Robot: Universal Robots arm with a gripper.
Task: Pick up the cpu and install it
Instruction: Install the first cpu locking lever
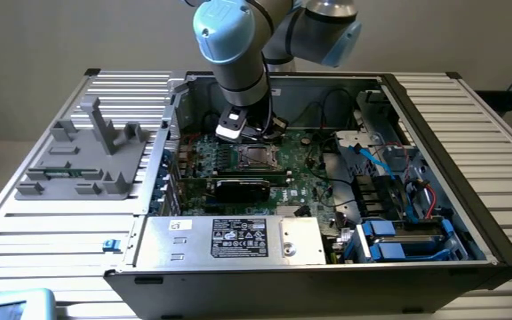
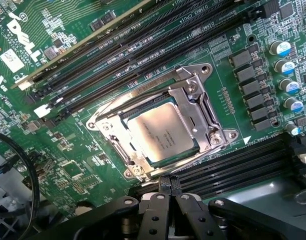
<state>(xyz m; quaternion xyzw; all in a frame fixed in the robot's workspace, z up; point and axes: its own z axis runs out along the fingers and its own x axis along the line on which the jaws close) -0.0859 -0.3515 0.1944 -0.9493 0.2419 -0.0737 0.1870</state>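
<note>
Where the exterior view looks down into the open computer case, the arm reaches in so that the gripper hangs just above the cpu, which lies on the green motherboard. In the wrist view the cpu sits flat and square inside the silver socket frame, with the gripper just beside it, fingers pressed together on nothing. Judged from this, seating goes well only if the chip lies level with even margins all round. Any touch should be light and straight down, never sideways, since contacts beneath would likely bend.
</note>
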